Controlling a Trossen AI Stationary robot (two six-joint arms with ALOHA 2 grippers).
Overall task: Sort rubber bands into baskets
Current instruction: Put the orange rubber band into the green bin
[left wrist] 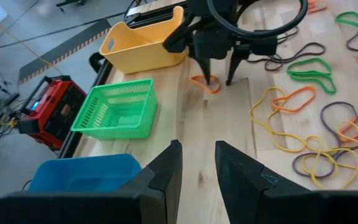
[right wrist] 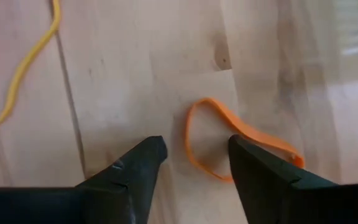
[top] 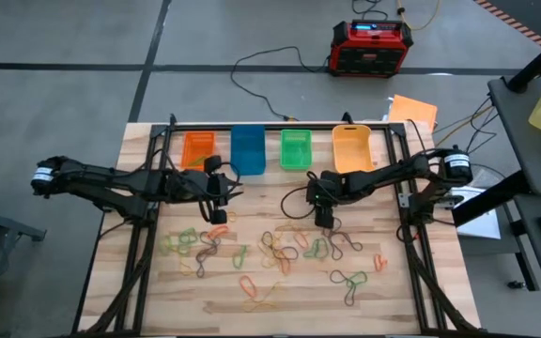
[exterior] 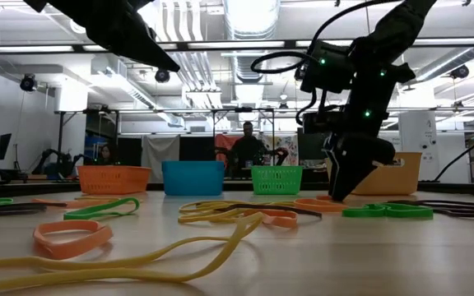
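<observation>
right gripper (right wrist: 191, 158) is down at the table just in front of the yellow-orange basket (top: 352, 147), fingers apart and straddling one end of an orange rubber band (right wrist: 232, 142) lying flat on the wood. i can't see contact yet. i judge this as the pinch step: i'd want one fingertip inside the loop and one outside, tips right on the wood, then close on a single strand before lifting. the band is thin and flat, so a shallow close would likely slip off.

nearer than that basket, the rest of the rubber bands (top: 280, 249) lie scattered across the table (top: 440, 300) in green, orange, yellow and dark tangles; none touches the target band, so nothing should drag along.

left gripper (left wrist: 197, 163) hangs well to the side of the yellow-orange basket, in front of the blue basket, fingers slightly apart and holding nothing.

in the same row stand the green basket (top: 295, 148) and the blue basket (top: 247, 148). the lift path to any of them looks clear. a red-and-black box (top: 368, 47) sits on the floor beyond.
</observation>
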